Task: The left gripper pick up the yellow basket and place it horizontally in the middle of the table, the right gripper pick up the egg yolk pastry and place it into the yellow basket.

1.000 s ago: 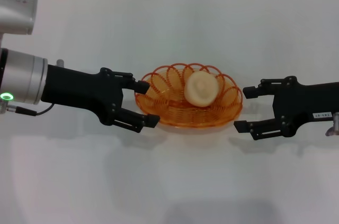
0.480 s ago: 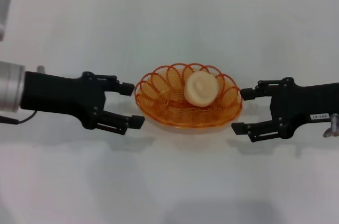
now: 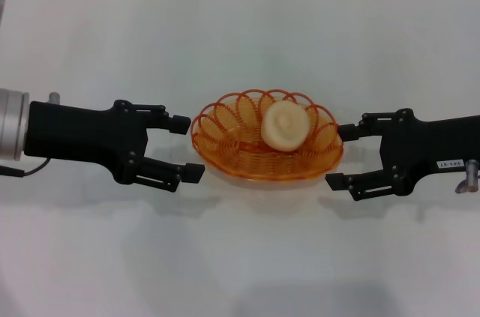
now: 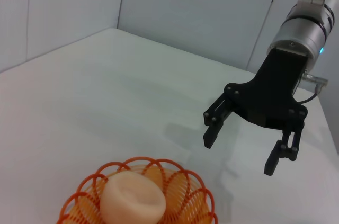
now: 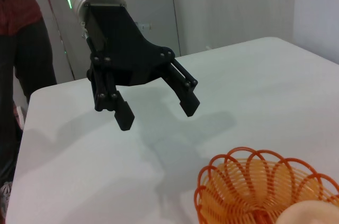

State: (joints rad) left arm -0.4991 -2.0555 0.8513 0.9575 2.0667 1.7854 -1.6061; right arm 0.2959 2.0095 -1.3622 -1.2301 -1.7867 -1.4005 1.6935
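The yellow basket, orange-amber looped wire, lies lengthwise across the middle of the table. The egg yolk pastry rests inside it, toward its right end. My left gripper is open and empty just left of the basket, not touching it. My right gripper is open and empty just right of the basket. The left wrist view shows the basket, the pastry and the right gripper beyond. The right wrist view shows the basket and the left gripper.
A person in dark clothes stands beyond the table's edge in the right wrist view. Grey walls stand behind the table.
My left gripper has drawn back to the left, away from the basket's rim. My right gripper has edged slightly left toward the basket. The basket and pastry have not moved.
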